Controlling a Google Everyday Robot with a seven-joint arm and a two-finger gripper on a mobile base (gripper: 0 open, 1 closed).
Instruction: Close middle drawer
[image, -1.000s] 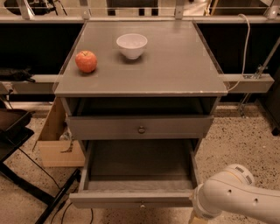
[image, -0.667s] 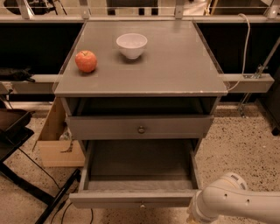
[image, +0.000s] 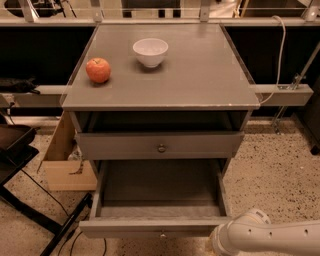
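One middle drawer stands pulled far out below the worktop; the end effector sits low at its front's right end, open or closed I cannot tell.

Arm comes in at the bottom-right corner. It's a white link lying roughly horizontal, running from the right edge leftward. A rounded joint housing bulges up near its left end, and the arm drops past the bottom edge there. The gripper is partly in frame, mostly hidden behind the wrist.
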